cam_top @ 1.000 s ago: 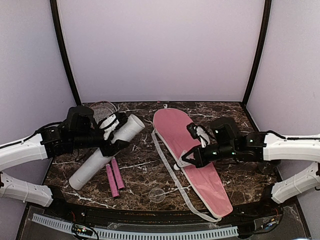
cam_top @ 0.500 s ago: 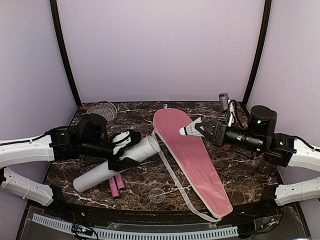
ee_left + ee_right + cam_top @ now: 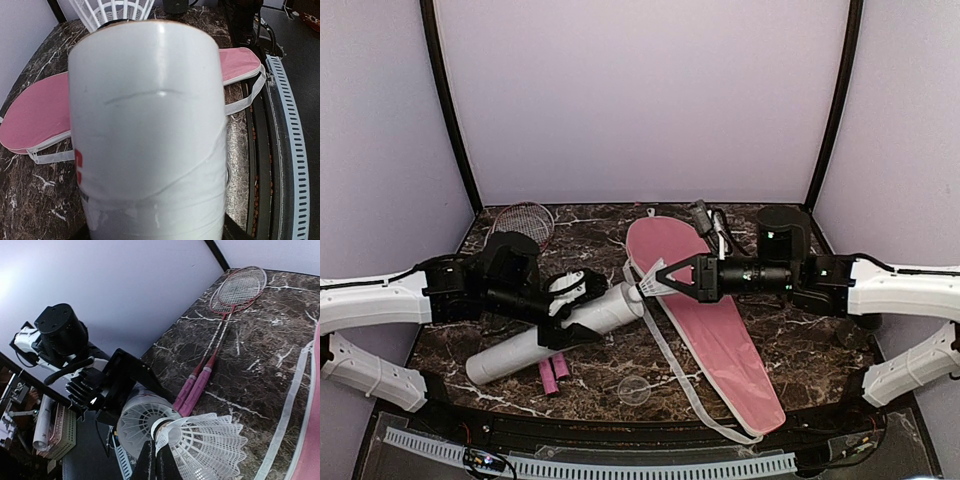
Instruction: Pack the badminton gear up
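Gripping the tube [image 3: 520, 348] in left jaws, shuttlecock [image 3: 647, 287] in right jaws, I should centre it on the mouth ahead.

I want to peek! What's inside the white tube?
Just inside the open end of the tube sits a shuttlecock, feathers facing out. Anything deeper is hidden behind it.

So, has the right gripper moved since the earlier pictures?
Yes. The right gripper, holding a shuttlecock, has moved left: from over the middle of the bag to its left edge, close to the tube's open end.
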Controlling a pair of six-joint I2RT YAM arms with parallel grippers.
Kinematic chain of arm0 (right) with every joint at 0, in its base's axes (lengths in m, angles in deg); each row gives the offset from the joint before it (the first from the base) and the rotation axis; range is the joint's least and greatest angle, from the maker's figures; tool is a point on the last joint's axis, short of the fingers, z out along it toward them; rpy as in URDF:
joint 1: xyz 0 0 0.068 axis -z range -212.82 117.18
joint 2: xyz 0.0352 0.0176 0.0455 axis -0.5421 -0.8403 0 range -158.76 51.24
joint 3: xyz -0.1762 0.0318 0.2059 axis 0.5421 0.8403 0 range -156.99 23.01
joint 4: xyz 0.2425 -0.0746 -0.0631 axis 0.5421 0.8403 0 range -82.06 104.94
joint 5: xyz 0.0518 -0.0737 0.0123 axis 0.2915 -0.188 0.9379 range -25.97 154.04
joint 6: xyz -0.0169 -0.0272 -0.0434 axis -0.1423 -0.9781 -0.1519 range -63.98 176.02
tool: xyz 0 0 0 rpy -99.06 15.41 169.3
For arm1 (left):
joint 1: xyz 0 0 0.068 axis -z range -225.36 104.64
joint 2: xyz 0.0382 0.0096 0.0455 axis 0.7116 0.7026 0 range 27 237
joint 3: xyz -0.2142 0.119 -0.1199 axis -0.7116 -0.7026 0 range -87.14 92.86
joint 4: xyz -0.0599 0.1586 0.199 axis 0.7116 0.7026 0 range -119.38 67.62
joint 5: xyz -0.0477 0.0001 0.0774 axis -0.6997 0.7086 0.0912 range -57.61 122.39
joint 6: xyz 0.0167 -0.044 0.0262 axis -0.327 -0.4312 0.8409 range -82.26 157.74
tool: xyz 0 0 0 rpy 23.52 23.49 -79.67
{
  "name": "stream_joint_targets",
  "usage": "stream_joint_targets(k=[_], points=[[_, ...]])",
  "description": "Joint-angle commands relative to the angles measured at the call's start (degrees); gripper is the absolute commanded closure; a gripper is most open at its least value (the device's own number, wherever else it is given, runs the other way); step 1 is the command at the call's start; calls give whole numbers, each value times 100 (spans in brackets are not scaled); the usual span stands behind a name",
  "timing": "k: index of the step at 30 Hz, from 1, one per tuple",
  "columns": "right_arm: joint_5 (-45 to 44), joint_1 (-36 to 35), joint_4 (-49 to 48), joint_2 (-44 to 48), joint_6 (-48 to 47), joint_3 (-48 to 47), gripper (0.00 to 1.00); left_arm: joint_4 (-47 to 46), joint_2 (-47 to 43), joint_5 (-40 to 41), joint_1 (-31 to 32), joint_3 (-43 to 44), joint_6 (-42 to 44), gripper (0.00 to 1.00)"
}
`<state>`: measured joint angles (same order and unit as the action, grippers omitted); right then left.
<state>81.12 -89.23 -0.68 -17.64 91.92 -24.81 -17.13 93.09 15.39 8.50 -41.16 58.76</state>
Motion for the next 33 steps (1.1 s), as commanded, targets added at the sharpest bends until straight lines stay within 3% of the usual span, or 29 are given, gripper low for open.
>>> stream_joint_targets(k=[1,18,33], points=[[950,-90,-578,-382,99,-357,100,40,1,-137,44,38,71,40],[2083,-108,-1127,-1497,660,-554,100,19,-52,-254,124,27,84,40],[2141,-244,-1420,-2122,591,-872,100,-26,-34,-302,159,33,51,40]])
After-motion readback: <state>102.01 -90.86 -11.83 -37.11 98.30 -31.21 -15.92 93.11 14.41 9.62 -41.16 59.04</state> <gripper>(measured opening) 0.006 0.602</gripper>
